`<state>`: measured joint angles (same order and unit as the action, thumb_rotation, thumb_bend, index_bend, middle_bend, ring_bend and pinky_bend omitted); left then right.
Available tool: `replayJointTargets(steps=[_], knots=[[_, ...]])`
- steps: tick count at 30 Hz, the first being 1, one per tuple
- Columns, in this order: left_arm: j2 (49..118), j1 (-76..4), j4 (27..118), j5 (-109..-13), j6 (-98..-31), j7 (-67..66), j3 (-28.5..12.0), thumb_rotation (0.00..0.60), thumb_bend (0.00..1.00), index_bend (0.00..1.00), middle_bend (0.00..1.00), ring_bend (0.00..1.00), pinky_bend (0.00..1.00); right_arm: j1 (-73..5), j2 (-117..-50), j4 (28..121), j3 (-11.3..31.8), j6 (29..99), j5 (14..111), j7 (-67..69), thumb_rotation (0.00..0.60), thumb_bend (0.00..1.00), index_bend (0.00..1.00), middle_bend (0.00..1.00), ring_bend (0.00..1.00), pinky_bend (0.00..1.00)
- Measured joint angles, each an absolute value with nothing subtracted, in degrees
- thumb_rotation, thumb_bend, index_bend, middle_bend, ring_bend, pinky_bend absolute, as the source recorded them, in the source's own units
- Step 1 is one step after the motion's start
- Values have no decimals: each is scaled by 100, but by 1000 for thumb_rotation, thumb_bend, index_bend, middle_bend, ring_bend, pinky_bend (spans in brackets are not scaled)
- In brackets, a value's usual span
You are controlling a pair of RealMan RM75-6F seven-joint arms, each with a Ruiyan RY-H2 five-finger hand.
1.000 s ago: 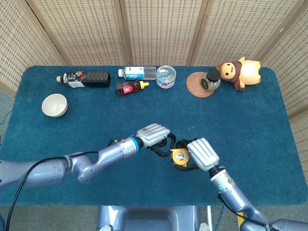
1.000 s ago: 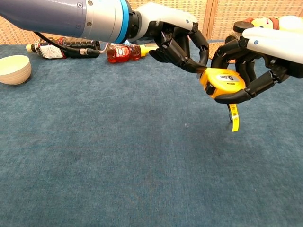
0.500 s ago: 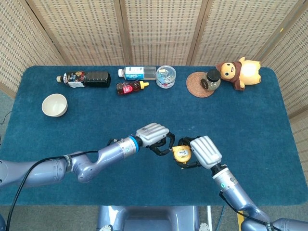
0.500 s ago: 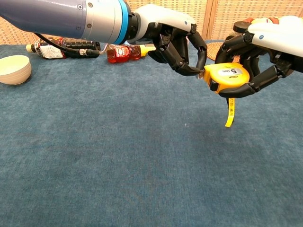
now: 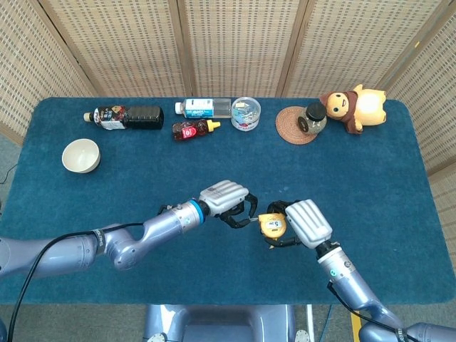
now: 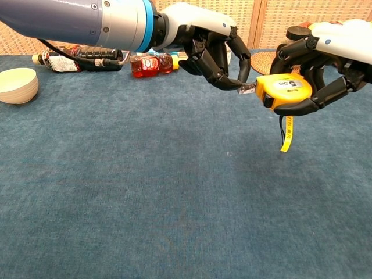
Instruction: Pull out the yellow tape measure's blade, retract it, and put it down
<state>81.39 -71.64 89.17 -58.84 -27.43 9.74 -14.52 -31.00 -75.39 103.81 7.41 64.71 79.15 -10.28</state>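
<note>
My right hand (image 6: 325, 64) holds the yellow tape measure (image 6: 286, 92) off the blue worktop (image 6: 145, 192), near the middle of the scene and slightly right. Dark fingers (image 6: 317, 104) are wrapped over and under the case. The case is yellow, rounded, with a white label reading "5m" on the face turned up and toward the chest camera. A yellow strap (image 6: 285, 132) hangs straight down from its underside, with dark markings I cannot read; its lower end is clear of the worktop.

My left hand (image 6: 212, 49) is just left of the case. Its fingers are curled in, and the tips are pinched on the small metal hook of the blade (image 6: 249, 89) at the case's left edge. Only a short stub of blade shows between hook and case.

Head view agrees: left hand (image 5: 226, 200) and right hand (image 5: 308, 223) meet at the tape measure (image 5: 272, 225), in the near half of the worktop (image 5: 370, 164).

Along the far edge, well apart: a bowl (image 5: 80, 155), bottles (image 5: 122, 116), and a stuffed toy (image 5: 353, 107).
</note>
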Motion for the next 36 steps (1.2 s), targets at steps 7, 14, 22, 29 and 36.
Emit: replayJointTargets(steps=[7,14,22,29,36], knots=[[8048,-7083,8947,-5976,-2732,1049,-1453,544,409,495,940,939,941,-3070,-7495,10342,732,6488,7911,-982,406,263,565,596,638,594],[7864,-6931,9001,-6169,-2703,1158,-1416,537,407,495,940,939,941,-3015,-7420,10248,712,6509,7890,-889,405,262,565,596,638,595],[7573,-6662,9135,-6553,-2715,1385,-1364,542,407,495,941,939,940,-2964,-7358,10120,682,6519,7914,-779,406,262,566,596,639,595],[7323,-6363,9219,-6927,-2777,1639,-1267,539,407,495,940,940,940,-2911,-7298,10023,673,6541,7898,-693,406,264,566,597,640,596],[7124,-6081,9224,-7380,-2887,2002,-1132,536,408,495,941,939,940,-2855,-7215,9902,660,6540,7882,-577,405,263,568,598,641,596]])
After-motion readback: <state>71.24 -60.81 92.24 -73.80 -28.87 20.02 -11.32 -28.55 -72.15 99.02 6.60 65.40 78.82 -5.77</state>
